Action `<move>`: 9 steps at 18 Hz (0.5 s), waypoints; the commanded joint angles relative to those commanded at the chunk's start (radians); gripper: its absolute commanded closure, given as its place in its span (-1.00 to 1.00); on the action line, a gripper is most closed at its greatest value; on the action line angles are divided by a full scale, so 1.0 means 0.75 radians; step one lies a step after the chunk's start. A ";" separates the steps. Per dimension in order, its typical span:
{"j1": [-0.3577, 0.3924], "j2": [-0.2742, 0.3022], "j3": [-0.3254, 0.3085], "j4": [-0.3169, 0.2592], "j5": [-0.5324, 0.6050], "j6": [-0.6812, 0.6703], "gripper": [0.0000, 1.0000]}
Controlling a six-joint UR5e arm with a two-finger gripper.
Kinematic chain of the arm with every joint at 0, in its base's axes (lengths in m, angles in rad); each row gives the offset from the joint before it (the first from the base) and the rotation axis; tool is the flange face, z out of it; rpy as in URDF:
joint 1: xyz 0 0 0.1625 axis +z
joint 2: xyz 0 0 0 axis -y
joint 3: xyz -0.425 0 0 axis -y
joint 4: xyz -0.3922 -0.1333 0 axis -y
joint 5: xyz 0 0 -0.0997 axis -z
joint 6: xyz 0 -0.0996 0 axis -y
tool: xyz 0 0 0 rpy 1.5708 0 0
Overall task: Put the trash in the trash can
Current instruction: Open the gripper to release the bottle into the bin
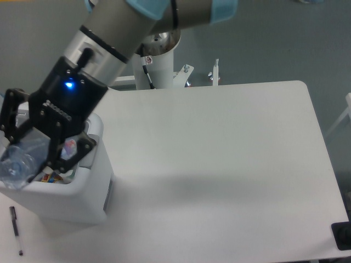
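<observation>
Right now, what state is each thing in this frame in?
gripper: shut on the plastic trash, over the bin opening.
plastic trash: crumpled, held in the air, not yet dropped.
trash can: upright, lid open, some trash already inside.
pen: lying flat on the table beside the bin.

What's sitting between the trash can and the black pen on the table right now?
Nothing: in the camera view only bare white table separates the trash can from the black pen. The end effector holds the plastic trash above the bin.
</observation>
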 joint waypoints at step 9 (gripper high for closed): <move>0.002 -0.014 -0.094 0.010 0.074 0.072 -1.00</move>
